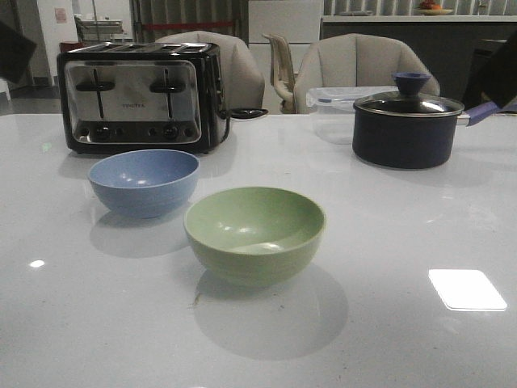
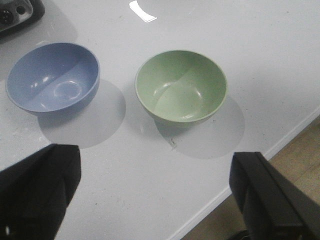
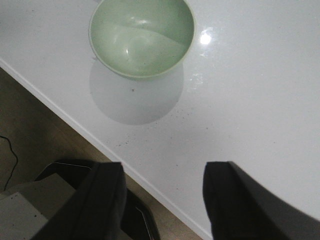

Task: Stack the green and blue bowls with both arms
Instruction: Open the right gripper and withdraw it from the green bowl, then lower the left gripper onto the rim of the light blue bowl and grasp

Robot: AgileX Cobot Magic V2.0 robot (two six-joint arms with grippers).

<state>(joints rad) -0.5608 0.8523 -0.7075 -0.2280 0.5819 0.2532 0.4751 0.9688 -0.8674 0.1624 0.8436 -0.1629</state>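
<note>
Left pincer (image 2: 155,195) gaped wide, nothing betw. fingers, hung above glossy white surface (image 2: 280,60) near its front edge. Right pincer (image 3: 162,200) likewise spread open & empty, over same edge w/ floor showing below. Neither touched a bowl. Pale sage green round matte bowl (image 1: 254,233) sat upright towards front-centre of surface; dusty blue round matte bowl (image 1: 144,182) sat upright just beside it, further back & to left, small gap betw. rims, not stacked. Behind: black & chrome four-slot toaster (image 1: 139,97) at back left, dark lidded saucepan (image 1: 406,123) at back right.
</note>
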